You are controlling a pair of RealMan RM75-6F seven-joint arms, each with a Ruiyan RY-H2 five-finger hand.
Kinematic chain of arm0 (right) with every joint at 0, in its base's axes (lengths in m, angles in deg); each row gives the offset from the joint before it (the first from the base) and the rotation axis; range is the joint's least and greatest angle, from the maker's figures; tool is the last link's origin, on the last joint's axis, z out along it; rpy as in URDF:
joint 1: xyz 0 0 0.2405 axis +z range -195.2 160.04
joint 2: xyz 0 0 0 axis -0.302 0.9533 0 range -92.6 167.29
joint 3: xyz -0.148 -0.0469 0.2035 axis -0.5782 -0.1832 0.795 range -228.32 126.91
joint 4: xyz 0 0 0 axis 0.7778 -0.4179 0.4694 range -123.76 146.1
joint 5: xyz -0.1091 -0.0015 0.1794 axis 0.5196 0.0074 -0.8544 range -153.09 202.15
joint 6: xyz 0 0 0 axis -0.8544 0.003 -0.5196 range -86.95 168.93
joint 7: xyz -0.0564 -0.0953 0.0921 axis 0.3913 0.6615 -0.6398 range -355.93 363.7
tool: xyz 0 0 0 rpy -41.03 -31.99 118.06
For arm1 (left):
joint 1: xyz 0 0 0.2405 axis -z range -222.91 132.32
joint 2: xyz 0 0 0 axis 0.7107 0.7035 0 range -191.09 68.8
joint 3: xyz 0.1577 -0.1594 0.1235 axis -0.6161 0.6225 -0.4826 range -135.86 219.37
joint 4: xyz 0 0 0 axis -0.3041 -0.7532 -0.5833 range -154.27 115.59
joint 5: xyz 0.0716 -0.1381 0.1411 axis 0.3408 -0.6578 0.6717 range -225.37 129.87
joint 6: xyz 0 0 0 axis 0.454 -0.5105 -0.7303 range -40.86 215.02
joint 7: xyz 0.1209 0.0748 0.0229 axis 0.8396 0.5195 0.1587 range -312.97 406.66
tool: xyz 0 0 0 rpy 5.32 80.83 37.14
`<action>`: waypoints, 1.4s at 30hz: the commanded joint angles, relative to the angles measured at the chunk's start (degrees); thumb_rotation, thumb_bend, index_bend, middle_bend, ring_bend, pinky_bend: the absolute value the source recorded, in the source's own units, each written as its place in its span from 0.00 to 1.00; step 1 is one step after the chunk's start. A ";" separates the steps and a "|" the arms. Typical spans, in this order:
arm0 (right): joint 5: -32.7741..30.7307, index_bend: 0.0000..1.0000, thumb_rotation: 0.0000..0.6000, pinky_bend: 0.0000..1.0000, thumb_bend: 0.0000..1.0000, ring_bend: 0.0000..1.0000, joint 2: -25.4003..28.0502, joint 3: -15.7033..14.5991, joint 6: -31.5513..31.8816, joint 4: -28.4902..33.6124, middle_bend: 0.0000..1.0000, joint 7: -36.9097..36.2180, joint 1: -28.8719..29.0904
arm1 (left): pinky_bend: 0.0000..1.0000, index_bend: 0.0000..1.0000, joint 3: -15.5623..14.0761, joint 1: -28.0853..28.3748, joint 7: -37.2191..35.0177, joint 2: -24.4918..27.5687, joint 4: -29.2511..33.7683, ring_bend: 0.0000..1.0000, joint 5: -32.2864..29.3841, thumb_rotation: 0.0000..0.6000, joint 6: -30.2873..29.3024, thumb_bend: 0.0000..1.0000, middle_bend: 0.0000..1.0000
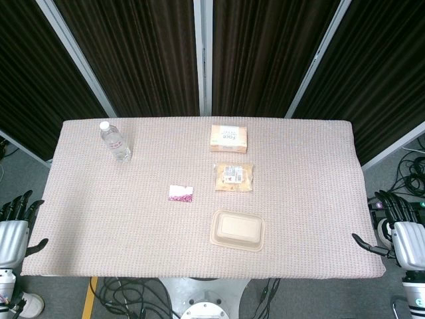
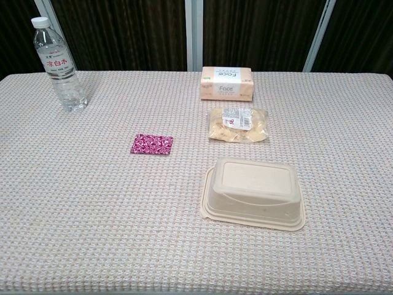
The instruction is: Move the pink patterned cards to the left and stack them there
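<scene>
On woven tablecloth w/ dark curtains behind, both hands spread, empty.

left hand: cut by frame edge | water bottle label: small print unreadable | chest view: hands unseen

The tablecloth is showing a pale pinkish-beige waffle weave. The pink patterned cards, left of frame centre, are showing magenta with white swirls. The water bottle at upper left is showing clear, with a white cap and a white label bearing red characters. The tissue box at upper centre is showing peach with a white-and-green panel. The snack bag below it is showing clear over tan contents. The lidded container is showing plain beige. Behind, dark curtains are showing between grey posts. Both hands, left hand and right hand, are showing silver-grey with black fingers.
</scene>
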 commanded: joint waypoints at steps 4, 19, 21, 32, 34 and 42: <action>0.29 0.07 0.42 0.04 0.09 0.00 0.14 -0.17 0.28 -0.05 0.06 -0.28 -0.18 | 0.16 0.25 0.08 0.09 0.05 -0.03 0.09 0.12 0.36 1.00 -0.19 0.14 0.15; 1.20 0.07 0.42 0.04 0.09 0.00 0.20 -0.68 1.68 -0.67 0.06 -1.73 -1.05 | 0.16 0.25 -0.32 -0.69 -0.97 0.04 0.15 0.12 1.84 1.00 -1.68 0.14 0.15; 1.32 0.07 0.43 0.04 0.09 0.00 0.24 -0.72 1.72 -0.71 0.06 -1.74 -1.06 | 0.16 0.24 -0.05 -0.63 -1.38 -0.35 -0.38 0.12 2.29 1.00 -2.16 0.14 0.15; 1.47 0.07 0.43 0.04 0.09 0.00 0.25 -0.65 1.37 -0.53 0.06 -1.46 -0.74 | 0.17 0.11 0.53 0.97 -2.04 -0.50 -2.52 0.12 4.66 1.00 -1.54 0.15 0.09; 1.60 0.07 0.43 0.04 0.09 0.00 0.25 -0.62 1.18 -0.47 0.06 -1.38 -0.54 | 0.17 0.12 0.70 2.50 -2.35 0.02 -2.70 0.12 4.89 1.00 0.76 0.15 0.09; 1.90 0.07 0.43 0.04 0.09 0.00 0.76 -0.46 0.94 0.21 0.06 -0.63 -0.07 | 0.40 0.14 2.65 12.84 -6.79 -0.09 -7.89 0.31 7.85 1.00 12.91 0.19 0.35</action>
